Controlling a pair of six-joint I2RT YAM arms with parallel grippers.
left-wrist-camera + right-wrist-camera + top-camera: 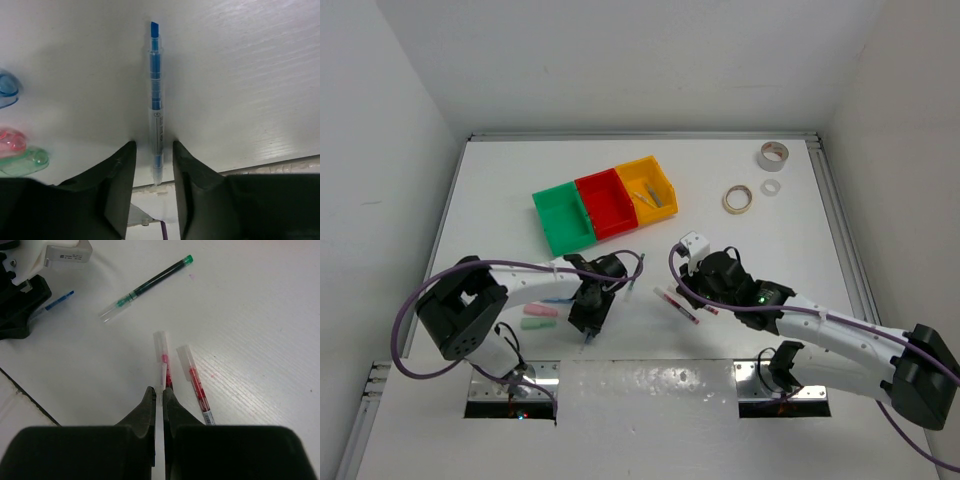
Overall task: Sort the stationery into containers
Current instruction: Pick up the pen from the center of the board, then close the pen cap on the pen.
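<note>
The left pincer (pixel 155 150) stood partly open, straddling the lower end of a slim, clear-barrelled blue marker (pixel 156 90). A narrow gap showed on each side, so it was released rather than gripping. The marker lay flat on the white worktop (pixel 250 75), its long axis running straight up the left wrist frame and its blue tip towards the top edge.

The right pincer (pixel 160 392) was clenched shut, its tips well above a clear red-inked pen (pixel 162 357). It was not pinching that pen. The pen pointed up the frame, leaning slightly left, and a second red pen (pixel 195 380) lay just to its right.
</note>
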